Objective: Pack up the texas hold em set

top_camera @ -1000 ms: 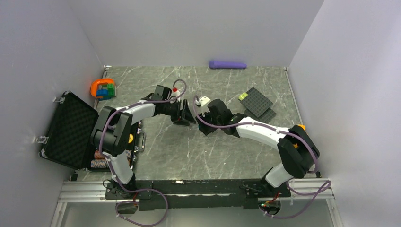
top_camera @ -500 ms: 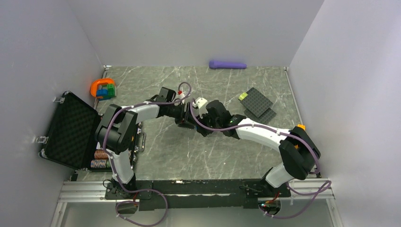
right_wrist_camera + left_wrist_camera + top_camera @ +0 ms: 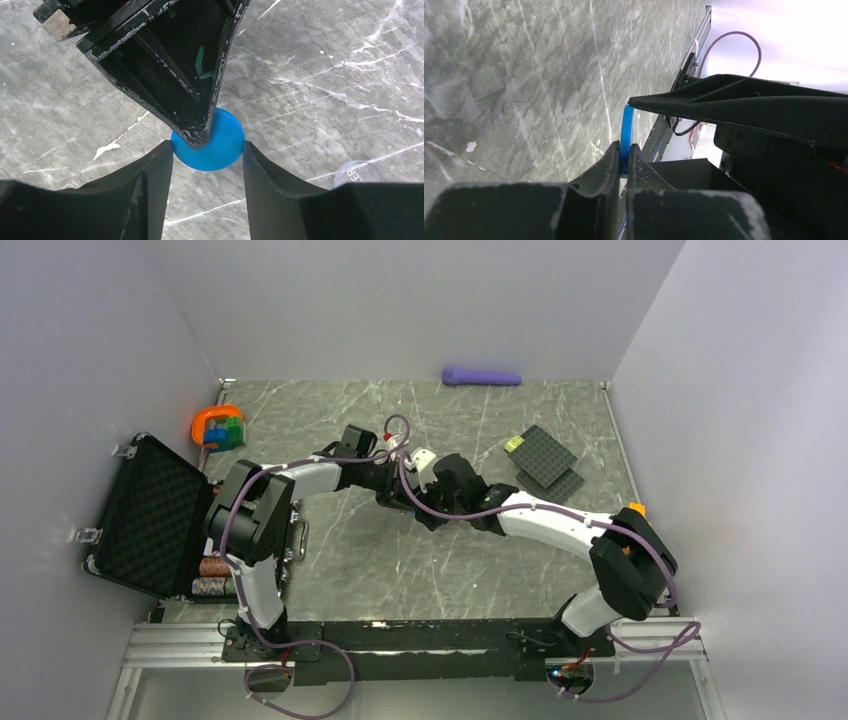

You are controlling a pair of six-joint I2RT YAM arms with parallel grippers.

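blue disc [image 3: 626,125], pinched in left gripper [image 3: 624,148]

You are getting even, diffuse light; glare is whiting out the wall beyond the table's [image 3: 524,75] edge in the left wrist view.

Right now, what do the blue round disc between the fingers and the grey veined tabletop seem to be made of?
The blue round disc: likely plastic, smooth, matte; uniform colour, thin even edge.
The grey veined tabletop: marble or marble-print laminate, white veins, faint sheen; cannot tell which.
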